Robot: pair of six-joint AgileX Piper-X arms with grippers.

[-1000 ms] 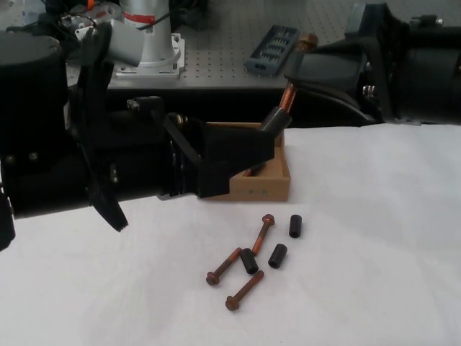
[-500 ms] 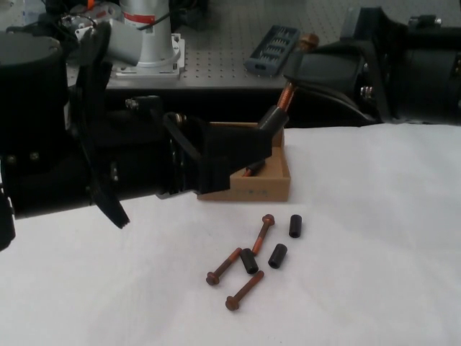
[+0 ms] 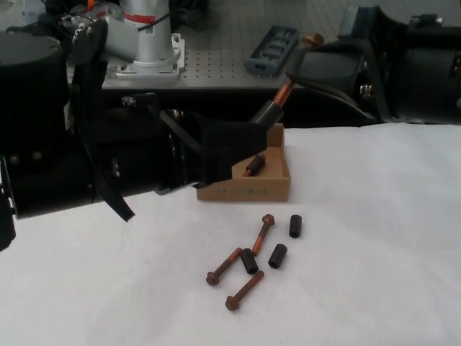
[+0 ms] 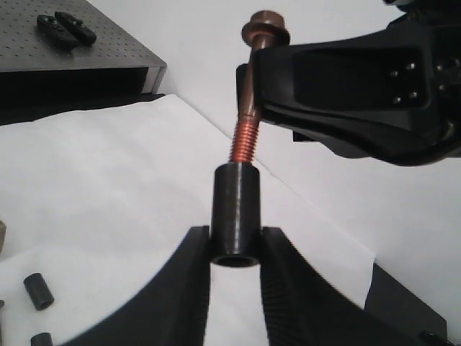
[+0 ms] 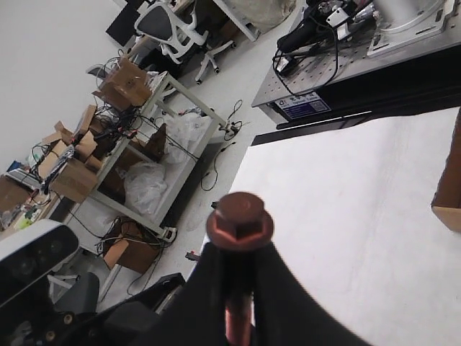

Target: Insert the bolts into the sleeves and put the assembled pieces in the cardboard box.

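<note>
From the high view, the left gripper (image 3: 261, 124) pinches a short black sleeve (image 3: 265, 112) just above the back of the brown cardboard box (image 3: 245, 192). The right gripper (image 3: 297, 68) squeezes a rusty brown bolt (image 3: 283, 92), and the bolt's ridged tip pokes into the sleeve. One joined piece (image 3: 253, 164) lies tilted inside the box. In front of the box, three loose bolts (image 3: 263, 232) and three loose sleeves (image 3: 295, 225) lie close together on a soft white sheet (image 3: 382, 238). The sheet spreads wide to the right of them.

In the left wrist view, the smooth, tube-shaped sleeve sits between two curved black fingers (image 4: 189, 288) that press on both its sides. The bolt's shiny copper thread goes into the sleeve's far end. The bolt's head sticks out past the right gripper.

In the right wrist view, two black fingers (image 5: 205, 288) clamp the bolt's shank just under its six-sided head. A corner of the box sits on the white sheet.
</note>
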